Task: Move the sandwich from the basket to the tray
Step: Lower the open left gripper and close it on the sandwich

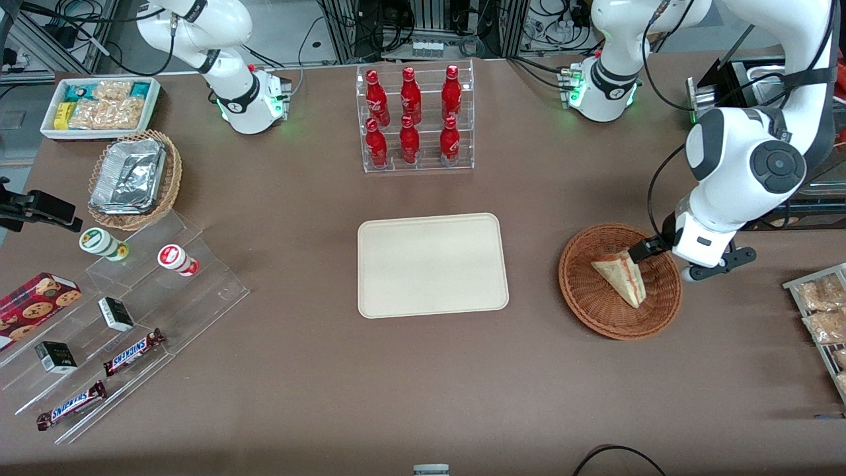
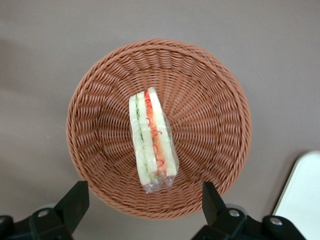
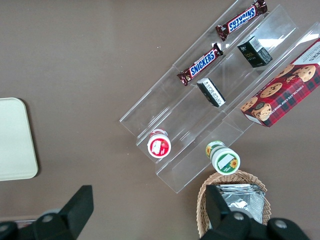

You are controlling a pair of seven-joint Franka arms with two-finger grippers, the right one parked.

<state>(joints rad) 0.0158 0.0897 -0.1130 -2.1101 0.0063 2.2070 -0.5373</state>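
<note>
1. Right now my gripper [image 2: 142,205] hangs above the basket [image 1: 598,309], over the part of its rim farther from the front camera, with its fingers [image 2: 75,200] spread wide and holding nothing.
2. Taking the basket as the landmark: the sandwich [image 1: 621,276] lies inside it, near the middle of the woven bowl, resting on the wicker.
3. From my wrist camera the sandwich [image 2: 151,141] shows its layered edge, with green, red and orange filling between pale bread, and clear wrap bunched at one end.
4. My two fingers stand apart from the sandwich, one to each side, and touch neither it nor the basket [image 2: 210,90].
5. The tray [image 1: 433,264] lies flat on the table beside the basket, toward the parked arm's end, with a strip of brown table between them.
6. A clear rack of red bottles [image 1: 415,119] stands farther from the front camera than the basket and well apart from it.
7. Some packets of snacks [image 1: 819,311] sit near the basket, toward the working arm's end of the table.
</note>
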